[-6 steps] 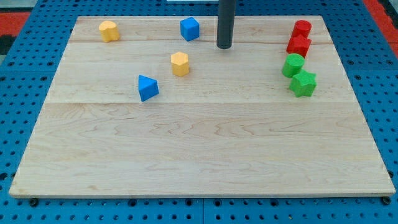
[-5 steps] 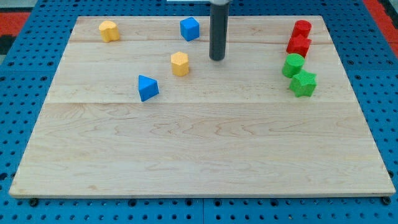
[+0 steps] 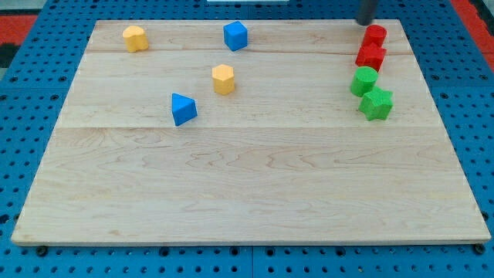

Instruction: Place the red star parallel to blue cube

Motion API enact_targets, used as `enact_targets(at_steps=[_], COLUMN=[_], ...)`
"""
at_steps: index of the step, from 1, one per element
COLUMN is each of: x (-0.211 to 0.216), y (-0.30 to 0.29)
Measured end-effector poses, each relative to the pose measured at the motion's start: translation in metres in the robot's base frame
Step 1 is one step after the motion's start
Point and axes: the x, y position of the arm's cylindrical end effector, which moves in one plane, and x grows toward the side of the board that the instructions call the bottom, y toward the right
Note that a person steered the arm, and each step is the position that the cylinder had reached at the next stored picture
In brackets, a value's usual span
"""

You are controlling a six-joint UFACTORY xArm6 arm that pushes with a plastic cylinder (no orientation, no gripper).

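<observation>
Altogether, eight blocks were counted on the counter (image 3: 247, 185): two red, two green, two blue and two yellow.

Red: a rounded red block (image 3: 375, 35) sat at the 1 o'clock corner, with the red star (image 3: 370, 56) touching it directly at its 6 o'clock. My tip (image 3: 366, 22) stood just off the rounded red block's 11 o'clock side, very close to it; contact could not be confirmed. Only the rod's lowest part was in view at the top edge. No jaws existed on this rod, so none were apart or together.

Green: a rounded green block (image 3: 363, 80) lay just under the red star, and a green star (image 3: 376, 103) touched it at 5 o'clock.

Blue: the blue cube (image 3: 235, 35) stood near 12 o'clock on the counter, well apart from the red star. A blue triangular block (image 3: 183, 109) lay toward 10 o'clock of centre.

Yellow: one yellow block (image 3: 135, 38) occupied the 11 o'clock corner; a yellow hexagonal block (image 3: 223, 79) sat between the two blue pieces.
</observation>
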Motion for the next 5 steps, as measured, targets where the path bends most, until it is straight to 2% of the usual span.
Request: enact_targets(at_steps=[1, 2, 3, 4, 5], x=[0.056, 0.094, 0.093, 0.067, 0.060], y=[0.053, 0.014, -0.042, -0.140, -0.110])
